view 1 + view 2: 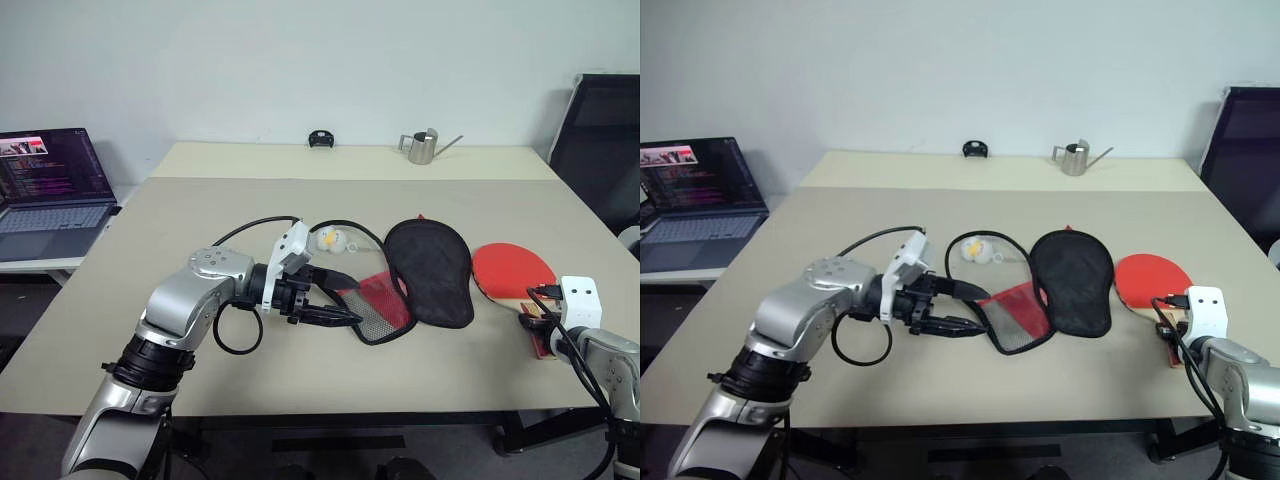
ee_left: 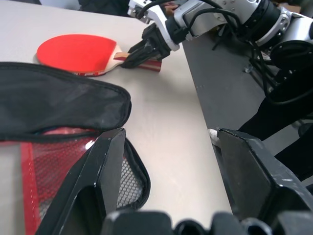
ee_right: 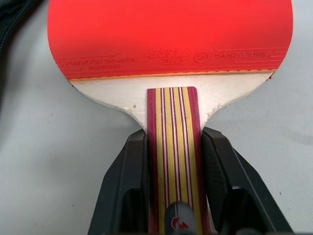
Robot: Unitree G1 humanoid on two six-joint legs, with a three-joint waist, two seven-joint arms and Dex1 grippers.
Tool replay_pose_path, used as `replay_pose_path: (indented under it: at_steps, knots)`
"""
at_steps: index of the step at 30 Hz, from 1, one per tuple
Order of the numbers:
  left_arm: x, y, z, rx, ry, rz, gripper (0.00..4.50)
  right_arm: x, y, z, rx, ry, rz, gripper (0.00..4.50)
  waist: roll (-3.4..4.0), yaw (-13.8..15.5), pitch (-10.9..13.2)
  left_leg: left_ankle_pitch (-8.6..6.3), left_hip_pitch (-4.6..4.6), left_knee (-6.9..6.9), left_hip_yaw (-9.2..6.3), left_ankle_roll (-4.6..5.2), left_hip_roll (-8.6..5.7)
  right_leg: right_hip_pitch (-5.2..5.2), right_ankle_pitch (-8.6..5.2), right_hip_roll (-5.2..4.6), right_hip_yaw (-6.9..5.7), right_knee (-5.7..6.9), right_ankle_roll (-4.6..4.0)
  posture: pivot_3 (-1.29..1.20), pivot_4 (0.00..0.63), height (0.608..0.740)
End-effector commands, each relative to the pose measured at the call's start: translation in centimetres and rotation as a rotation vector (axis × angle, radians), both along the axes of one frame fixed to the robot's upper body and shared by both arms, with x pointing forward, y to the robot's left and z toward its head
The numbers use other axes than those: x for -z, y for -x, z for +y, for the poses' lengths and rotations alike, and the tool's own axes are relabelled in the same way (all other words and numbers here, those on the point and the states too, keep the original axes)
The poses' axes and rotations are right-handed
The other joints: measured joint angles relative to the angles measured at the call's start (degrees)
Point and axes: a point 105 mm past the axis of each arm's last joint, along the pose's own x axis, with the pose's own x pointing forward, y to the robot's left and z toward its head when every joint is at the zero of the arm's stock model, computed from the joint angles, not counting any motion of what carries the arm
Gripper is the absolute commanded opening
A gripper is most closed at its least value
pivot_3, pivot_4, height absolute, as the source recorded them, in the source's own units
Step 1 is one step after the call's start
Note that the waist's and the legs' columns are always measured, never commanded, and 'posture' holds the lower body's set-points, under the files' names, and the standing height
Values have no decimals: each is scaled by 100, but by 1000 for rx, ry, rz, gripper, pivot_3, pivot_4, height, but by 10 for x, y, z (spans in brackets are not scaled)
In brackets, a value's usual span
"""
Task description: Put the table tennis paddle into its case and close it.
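Right wrist view: right hand (image 3: 173,183) pinching paddle (image 3: 171,44) handle, rubber reads "POWER FOR CHAMPION"; left hand (image 1: 335,300) spread beside case (image 1: 420,275)

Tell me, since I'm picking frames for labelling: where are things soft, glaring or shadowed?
Left wrist view: the left gripper's fingers loom close and soft, the paddle beyond is sharper. Right wrist view: print on the paddle's rubber reads crisply, no glare. Eye views: even light, faint shadow under the case.
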Motion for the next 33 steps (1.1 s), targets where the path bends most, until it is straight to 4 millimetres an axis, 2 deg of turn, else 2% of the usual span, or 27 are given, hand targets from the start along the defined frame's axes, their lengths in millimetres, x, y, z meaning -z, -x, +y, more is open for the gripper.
replay_pose_path:
  at_steps: [1,11,14,18,21,26,30,33]
  knots:
    - [-14,0,7,-19,25,-52,3267,-16,-1,-12,67,9,-46,1119,7,2,6,0,10,-1,0,0,0,9,0,0,0,-2,0,0,150,740]
    - [-15,-1,12,-52,28,-48,3267,-71,-17,2,36,-7,-180,1119,53,-5,35,-1,23,-13,1,1,-1,15,-2,-1,1,-5,0,0,150,740]
    - [-15,-1,13,-66,31,-46,3267,-90,-26,13,15,-15,-232,1119,62,-7,42,-1,22,-15,1,1,-1,14,-2,-1,2,-6,0,0,150,740]
    - [-15,-1,13,-74,33,-46,3267,-103,-35,36,-30,-53,-270,1119,62,-2,43,-1,20,-16,-1,1,0,13,-2,-1,-1,-8,0,0,150,740]
    - [-15,-1,13,-81,36,-46,3267,-106,-45,71,-100,-105,-283,1119,65,-10,45,-1,18,-16,-2,0,0,12,-2,-2,-2,-10,-1,0,150,740]
    - [-15,0,13,-85,40,-47,3267,-100,-52,116,-165,-199,-267,1119,71,-4,48,0,7,-19,-2,0,0,-4,-3,-2,-1,-7,-2,0,150,740]
    - [-14,0,13,-92,41,-46,3267,-93,-56,138,-185,-239,-253,1119,72,5,48,3,-70,-7,-2,-4,-3,-81,-1,-5,-2,7,-3,0,150,740]
    - [-14,1,13,-94,43,-46,3267,-84,-58,150,-195,-250,-235,1119,72,3,48,3,-73,-11,-1,-5,-3,-85,-1,-5,-1,1,-3,0,150,740]
